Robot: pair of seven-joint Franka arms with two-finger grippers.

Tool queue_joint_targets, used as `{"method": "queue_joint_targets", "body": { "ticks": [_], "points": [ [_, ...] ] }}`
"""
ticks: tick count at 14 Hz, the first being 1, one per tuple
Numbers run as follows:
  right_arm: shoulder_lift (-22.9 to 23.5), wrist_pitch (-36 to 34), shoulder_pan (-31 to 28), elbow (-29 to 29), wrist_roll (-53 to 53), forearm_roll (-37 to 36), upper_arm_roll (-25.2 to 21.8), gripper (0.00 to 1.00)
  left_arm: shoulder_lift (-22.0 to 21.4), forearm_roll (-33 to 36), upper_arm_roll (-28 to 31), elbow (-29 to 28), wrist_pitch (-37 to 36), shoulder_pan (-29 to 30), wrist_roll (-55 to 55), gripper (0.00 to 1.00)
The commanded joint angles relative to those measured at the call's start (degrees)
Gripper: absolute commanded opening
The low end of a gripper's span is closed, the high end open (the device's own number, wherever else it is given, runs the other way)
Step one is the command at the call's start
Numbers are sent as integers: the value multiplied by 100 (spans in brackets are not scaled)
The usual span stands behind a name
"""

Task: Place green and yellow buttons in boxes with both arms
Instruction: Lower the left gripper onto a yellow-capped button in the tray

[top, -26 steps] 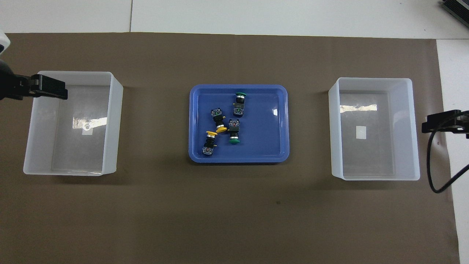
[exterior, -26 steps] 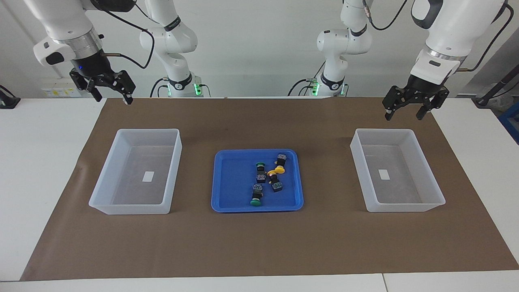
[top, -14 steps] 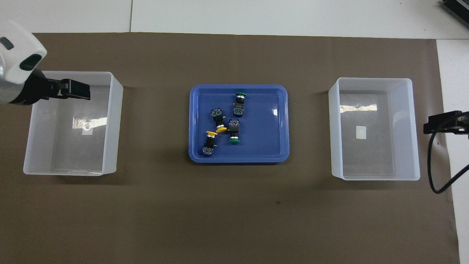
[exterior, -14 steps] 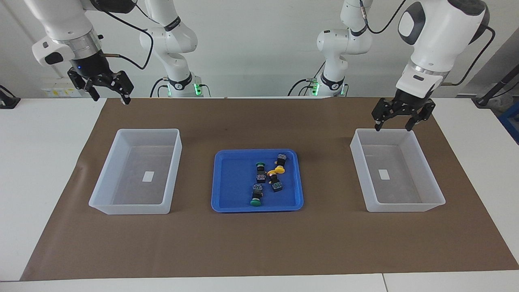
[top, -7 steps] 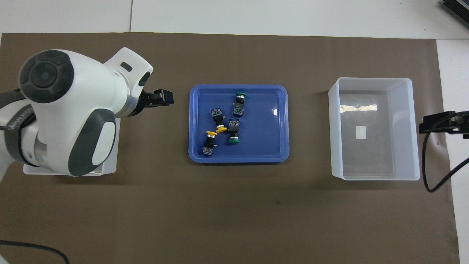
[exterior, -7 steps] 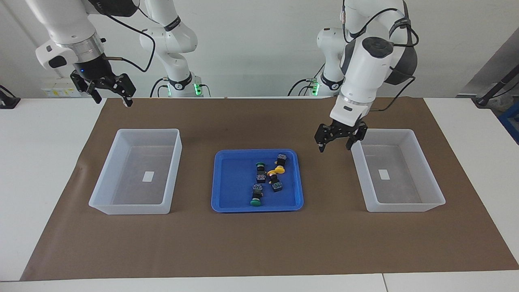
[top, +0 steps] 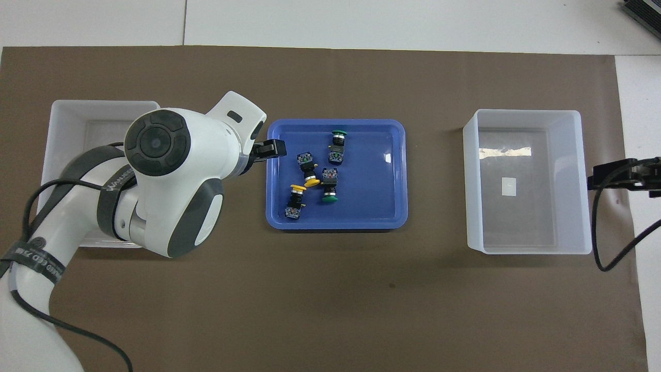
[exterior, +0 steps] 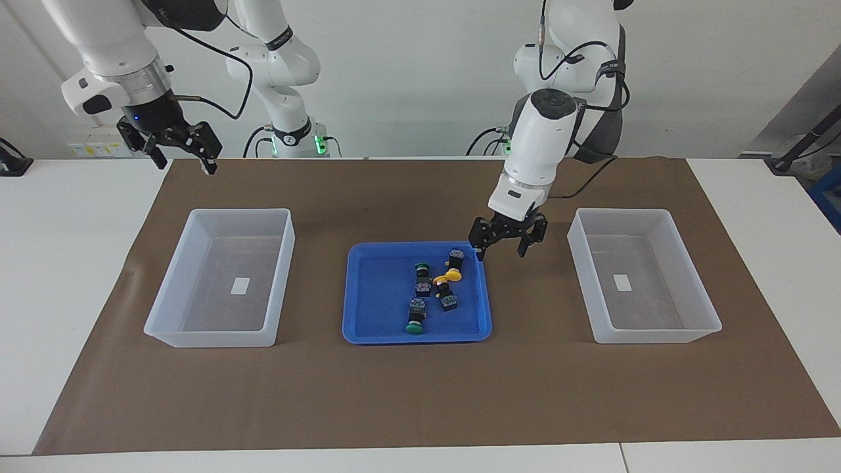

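Bring the left claw (exterior: 501, 253), spread wide and holding nothing, from above the rim of the blue tray (exterior: 394, 244) at the left arm's end in over the nearest yellow button (exterior: 452, 274). Turn the wrist so the fingers straddle the black body across its narrow width, not the round cap. Mind the second yellow button (exterior: 441, 282), touching or almost touching the first; come straight down to avoid shoving both. Leave alone for now the green button (exterior: 421, 267) beside them and the other green button (exterior: 414, 326), farthest from the robots. All four on their sides in the tray. Carry afterwards to the box (exterior: 621, 211) at the left arm's end, not yet filled, like its twin box (exterior: 240, 211).

Keep the right claw (exterior: 185, 164), likewise wide and bare, waiting high over the mat's side edge.

Underneath: a flat brown paper mat (exterior: 420, 394) on a white table (exterior: 66, 263), probably steady footing for tray and boxes. Around: a plain pale wall (exterior: 407, 66), black cables trailing from the arms.
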Motion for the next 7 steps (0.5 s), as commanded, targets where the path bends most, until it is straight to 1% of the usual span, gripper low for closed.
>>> {"method": "queue_joint_targets", "body": {
  "ticks": [1,4,7],
  "points": [
    [-139,145,-28,-168,17,53,19,100,233,-44,90,-302,631,-310,-508,100],
    [-139,145,-28,-168,17,45,19,100,225,-44,90,-383,589,-407,-527,100],
    [-148,145,-28,-186,17,53,19,100,120,-44,90,-786,606,-565,-728,98]
  ]
}}
